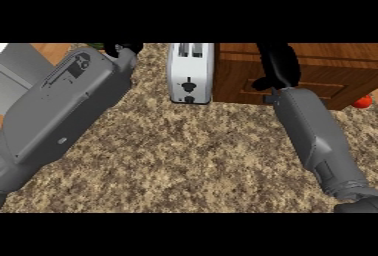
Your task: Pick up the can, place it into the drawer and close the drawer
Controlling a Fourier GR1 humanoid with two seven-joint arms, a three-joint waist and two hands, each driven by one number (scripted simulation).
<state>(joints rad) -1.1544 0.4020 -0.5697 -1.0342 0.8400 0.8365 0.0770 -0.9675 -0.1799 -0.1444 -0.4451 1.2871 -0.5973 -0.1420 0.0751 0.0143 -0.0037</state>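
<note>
Lying over the wooden drawer [325, 75], my right hand [276, 62] is a dark shape; I cannot tell whether it grips anything, nor where the can is. Toaster [190, 75] just left; left hand [122, 49] at the top edge, equally unclear.

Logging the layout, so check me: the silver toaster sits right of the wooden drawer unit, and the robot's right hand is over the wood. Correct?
Not quite. The toaster sits left of the wooden drawer unit, as the head view shows. The right hand is over the wood.
</note>
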